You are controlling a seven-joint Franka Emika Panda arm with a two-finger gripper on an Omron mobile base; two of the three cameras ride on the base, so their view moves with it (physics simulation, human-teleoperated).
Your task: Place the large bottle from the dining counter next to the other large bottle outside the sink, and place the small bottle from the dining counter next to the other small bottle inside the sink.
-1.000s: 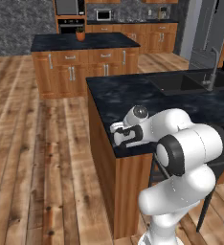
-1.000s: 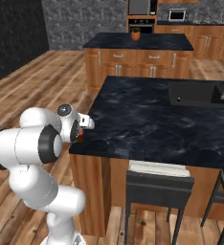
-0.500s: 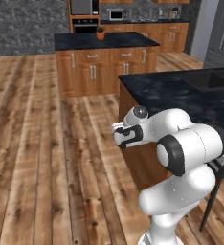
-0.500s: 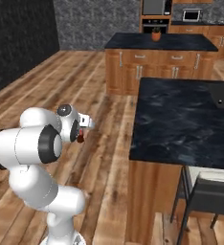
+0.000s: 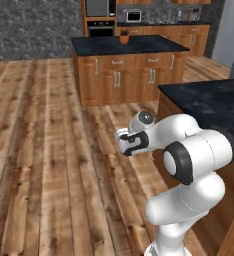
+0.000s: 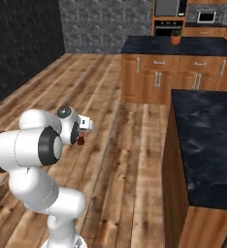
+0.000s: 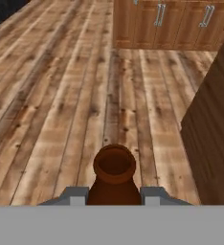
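Wood-plank kitchen floor, dark stone counter (image 5: pixel 209 100) at right. Tool (image 7: pixel 114 195) is clamped on the small bottle (image 7: pixel 114 179), carried over the floor, off the counter. Amber glass: rigid, smooth, likely slippery and breakable; gripping the body below the neck looks safest. Long axis runs across the tool, open mouth pointing up.

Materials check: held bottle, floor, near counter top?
Bottle: amber-brown, smooth with a faint sheen, probably glass. Floor: wood planks, visible grain and knots, low gloss. Counter top: black with pale veining, looks like polished stone.
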